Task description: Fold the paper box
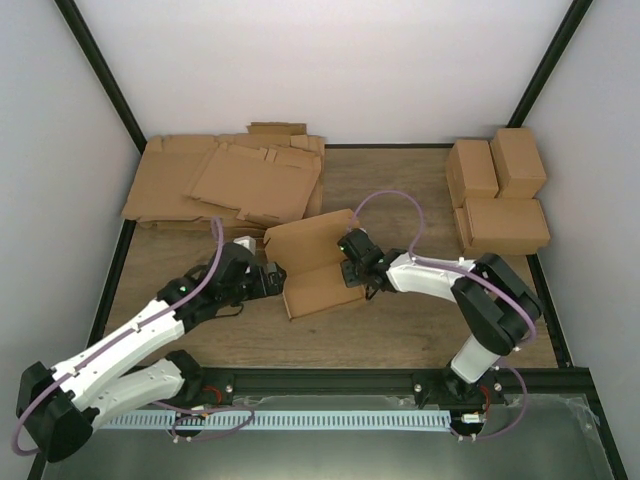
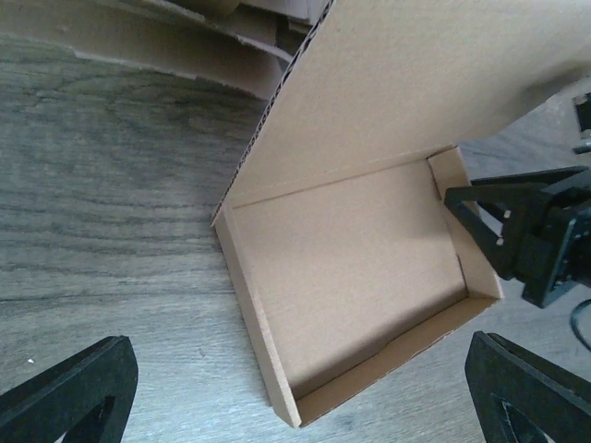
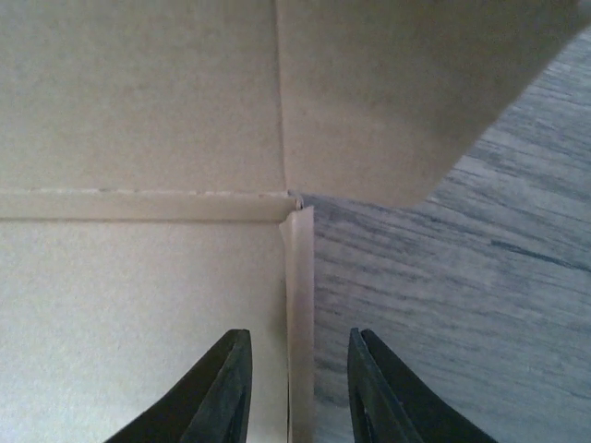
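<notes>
The paper box (image 1: 318, 290) lies mid-table as a shallow brown tray with its lid panel (image 1: 308, 240) standing up at the back. In the left wrist view the tray (image 2: 351, 268) shows low walls on three sides. My right gripper (image 1: 352, 266) is at the tray's right wall. Its jaws straddle that thin wall (image 3: 297, 268) with a gap on each side, and the right gripper (image 3: 297, 334) is closing. My left gripper (image 1: 268, 281) sits just left of the box, wide open (image 2: 300, 369) and holding nothing, its fingers spread past the tray's near corner.
A pile of flat notched cardboard sheets (image 1: 225, 180) covers the back left. Three folded brown boxes (image 1: 498, 195) sit at the back right. White walls and black frame posts close in the wooden table (image 1: 400, 320).
</notes>
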### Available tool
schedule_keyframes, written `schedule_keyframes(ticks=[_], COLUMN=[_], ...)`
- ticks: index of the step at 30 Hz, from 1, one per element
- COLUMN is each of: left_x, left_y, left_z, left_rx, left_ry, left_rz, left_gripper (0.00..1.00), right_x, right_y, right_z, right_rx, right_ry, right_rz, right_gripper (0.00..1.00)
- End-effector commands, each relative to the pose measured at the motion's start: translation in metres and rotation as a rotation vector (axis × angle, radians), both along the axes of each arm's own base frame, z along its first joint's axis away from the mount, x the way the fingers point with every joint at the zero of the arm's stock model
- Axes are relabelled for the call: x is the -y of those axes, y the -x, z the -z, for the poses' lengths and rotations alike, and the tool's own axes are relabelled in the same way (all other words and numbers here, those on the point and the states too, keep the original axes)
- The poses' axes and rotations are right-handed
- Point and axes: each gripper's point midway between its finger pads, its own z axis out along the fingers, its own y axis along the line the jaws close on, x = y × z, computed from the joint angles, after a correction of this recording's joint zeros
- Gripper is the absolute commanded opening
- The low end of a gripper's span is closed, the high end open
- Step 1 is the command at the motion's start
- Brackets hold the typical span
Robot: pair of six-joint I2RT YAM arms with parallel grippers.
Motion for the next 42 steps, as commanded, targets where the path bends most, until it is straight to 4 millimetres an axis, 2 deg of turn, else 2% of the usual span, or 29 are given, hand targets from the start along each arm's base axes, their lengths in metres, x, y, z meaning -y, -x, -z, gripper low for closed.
schedule_keyframes(ticks=[1,3,7,11,17,19,23,26,29,32,36,39,42], left_x=[-0.004,-0.006,-0.007,-0.011,-0.016,-0.018,-0.02,-0.025,-0.024,-0.028,-0.026,-0.02,-0.017], left_y=[-0.005,-0.004,-0.004,-0.007,-0.011,-0.012,-0.017,-0.023,-0.027,-0.03,-0.037,-0.043,-0.05], left_z=[-0.007,-0.005,-0.008,-0.011,-0.016,-0.017,-0.021,-0.028,-0.035,-0.028,-0.017,-0.026,-0.037], left_rx=[0.039,0.042,0.06,0.081,0.109,0.12,0.146,0.17,0.187,0.157,0.089,0.128,0.167], left_ry=[0.027,0.025,0.03,0.022,0.008,-0.005,-0.063,-0.112,-0.121,-0.134,-0.11,-0.061,-0.052], left_rz=[-0.038,-0.042,-0.046,-0.063,-0.086,-0.085,-0.067,-0.071,-0.071,-0.096,-0.078,-0.052,-0.034], left_gripper=[1.0,1.0,1.0,1.0,1.0,1.0,1.0,1.0,1.0,1.0,1.0,1.0,0.93], right_x=[-0.01,-0.011,-0.009,-0.006,0.005,0.008,0.008,0.006,-0.001,-0.003,0.005,0.016,0.025], right_y=[-0.025,-0.027,-0.03,-0.028,-0.025,-0.021,-0.011,-0.004,0.0,0.005,0.004,-0.005,-0.02], right_z=[-0.01,-0.004,0.005,0.006,0.0,-0.001,-0.009,-0.019,-0.037,-0.059,-0.095,-0.117,-0.127], right_rx=[0.082,0.079,0.072,0.071,0.085,0.078,0.064,0.067,0.099,0.138,0.177,0.216,0.234], right_ry=[-0.038,-0.031,-0.001,0.001,0.026,0.022,-0.034,-0.09,-0.142,-0.208,-0.392,-0.452,-0.435], right_rz=[0.057,0.06,0.072,0.081,0.106,0.104,0.091,0.069,0.001,-0.059,-0.103,-0.115,-0.107], right_gripper=[0.3,0.28,0.17,0.04,0.01,0.07,0.32,0.46,0.53,0.74,0.78,0.78,0.78])
